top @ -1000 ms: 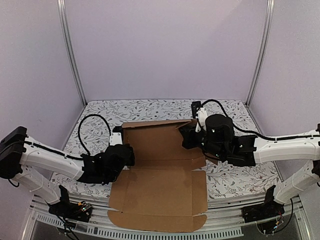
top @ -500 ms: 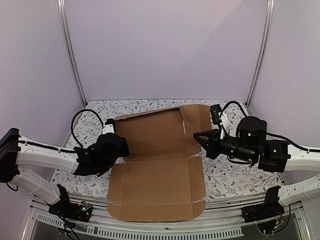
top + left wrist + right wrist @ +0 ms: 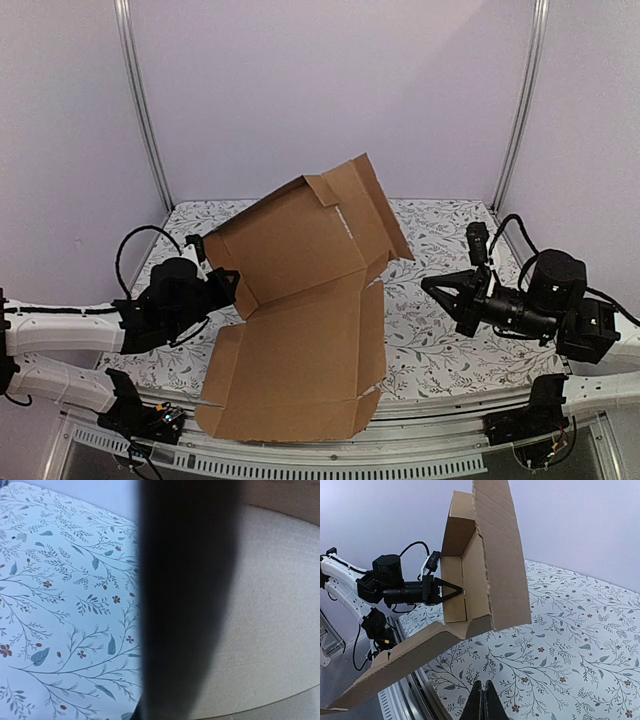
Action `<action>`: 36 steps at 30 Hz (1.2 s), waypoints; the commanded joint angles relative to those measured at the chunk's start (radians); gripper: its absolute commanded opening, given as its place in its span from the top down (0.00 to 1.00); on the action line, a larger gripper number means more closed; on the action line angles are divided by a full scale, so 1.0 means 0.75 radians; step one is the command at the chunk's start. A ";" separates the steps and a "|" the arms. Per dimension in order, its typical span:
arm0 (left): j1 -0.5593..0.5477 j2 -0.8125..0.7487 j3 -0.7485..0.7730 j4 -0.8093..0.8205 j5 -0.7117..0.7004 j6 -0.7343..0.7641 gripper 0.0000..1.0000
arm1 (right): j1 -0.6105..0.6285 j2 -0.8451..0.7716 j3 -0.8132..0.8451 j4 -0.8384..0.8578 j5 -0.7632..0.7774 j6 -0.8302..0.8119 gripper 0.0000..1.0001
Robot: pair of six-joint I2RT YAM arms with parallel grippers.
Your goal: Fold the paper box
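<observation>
1. From above, the paper box [image 3: 300,300] is standing half raised over the desk [image 3: 450,345], its far panel tilting high and its near panel drooping toward the near edge.
2. The right wrist view is showing the left tool [image 3: 460,591] clamping the box's left wall.
3. The left wrist view is giving a blurred dark finger [image 3: 185,600] between cardboard and the floral table cover.
4. The right tool [image 3: 432,288], tips pressed together, is hanging right of the box, apart from it.

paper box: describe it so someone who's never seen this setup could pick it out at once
Start at the table with the leafy floral cover. At its middle is the paper box, a big brown cardboard sheet with flaps and creases, its far half tipped up and its near half overhanging the table's near edge. It is the only brown thing there.
</observation>
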 commanded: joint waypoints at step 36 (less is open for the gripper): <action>0.037 -0.143 -0.149 0.279 0.300 -0.174 1.00 | 0.086 0.708 0.171 0.813 -0.057 0.057 1.00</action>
